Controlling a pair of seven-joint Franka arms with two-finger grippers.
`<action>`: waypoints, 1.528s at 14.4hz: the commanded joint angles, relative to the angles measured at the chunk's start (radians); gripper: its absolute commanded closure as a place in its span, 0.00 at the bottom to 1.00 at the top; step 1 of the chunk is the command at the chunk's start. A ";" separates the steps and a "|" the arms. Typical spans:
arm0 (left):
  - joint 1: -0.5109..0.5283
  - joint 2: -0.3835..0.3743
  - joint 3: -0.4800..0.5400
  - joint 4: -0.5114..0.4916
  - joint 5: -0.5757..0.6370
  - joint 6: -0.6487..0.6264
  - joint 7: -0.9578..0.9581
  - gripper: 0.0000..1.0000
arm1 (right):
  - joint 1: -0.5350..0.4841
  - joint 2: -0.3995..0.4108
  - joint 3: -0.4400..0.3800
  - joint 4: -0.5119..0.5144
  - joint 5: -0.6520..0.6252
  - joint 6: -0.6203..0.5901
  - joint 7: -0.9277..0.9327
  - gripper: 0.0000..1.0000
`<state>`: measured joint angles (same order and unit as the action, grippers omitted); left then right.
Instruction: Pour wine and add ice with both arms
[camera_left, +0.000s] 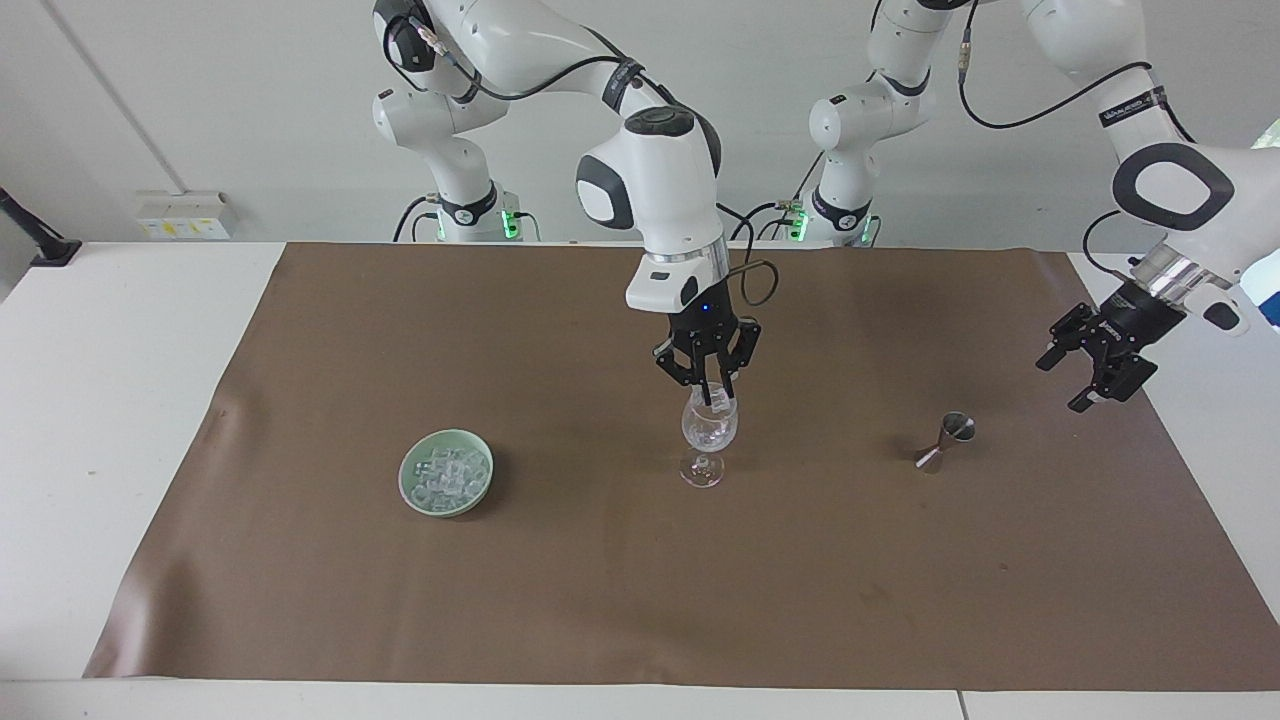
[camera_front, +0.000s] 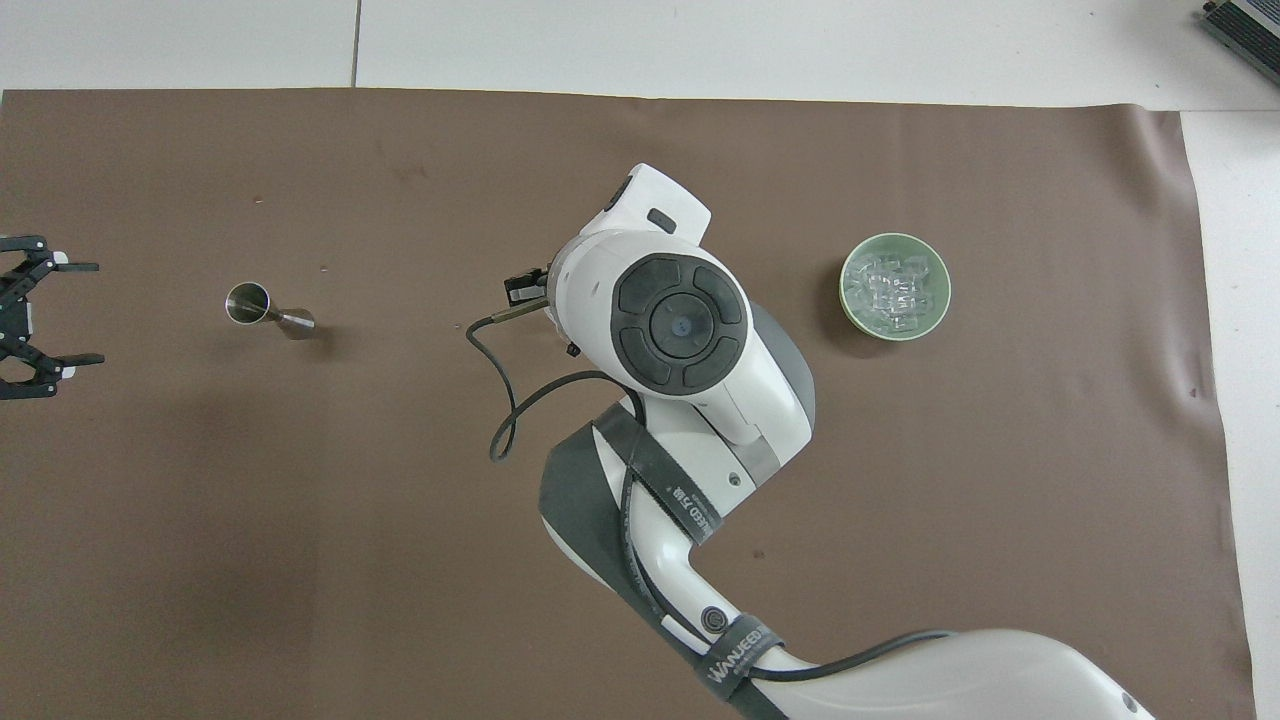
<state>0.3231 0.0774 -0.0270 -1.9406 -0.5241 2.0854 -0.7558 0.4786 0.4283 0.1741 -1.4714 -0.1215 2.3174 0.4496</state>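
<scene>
Right pincer (camera_left: 711, 392), tips pinched on an ice cube (camera_left: 717, 396), hangs directly over the wine glass (camera_left: 709, 432); left pincer (camera_left: 1098, 362), spread apart and empty, draws up and away from the jigger (camera_left: 945, 441).

Lab: two robot arms (camera_left: 650, 190), papered table (camera_left: 140, 400), bare wall.

Overhead: right arm (camera_front: 680, 330) hides the wine glass entirely; left gripper (camera_front: 25, 315) cropped at 9 o'clock edge.
</scene>
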 joint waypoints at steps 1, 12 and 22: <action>-0.058 -0.024 0.010 0.029 0.128 -0.027 0.012 0.00 | -0.006 0.000 0.005 -0.026 -0.003 0.025 0.008 1.00; -0.160 -0.059 0.009 0.144 0.352 -0.169 0.614 0.00 | -0.005 -0.003 0.005 -0.026 -0.010 0.008 0.004 0.92; -0.352 -0.093 0.004 0.301 0.538 -0.390 0.779 0.00 | 0.000 -0.008 0.004 -0.018 -0.021 -0.007 0.006 0.83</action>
<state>0.0021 -0.0036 -0.0355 -1.6803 -0.0178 1.7613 -0.0084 0.4790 0.4309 0.1742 -1.4854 -0.1235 2.3175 0.4496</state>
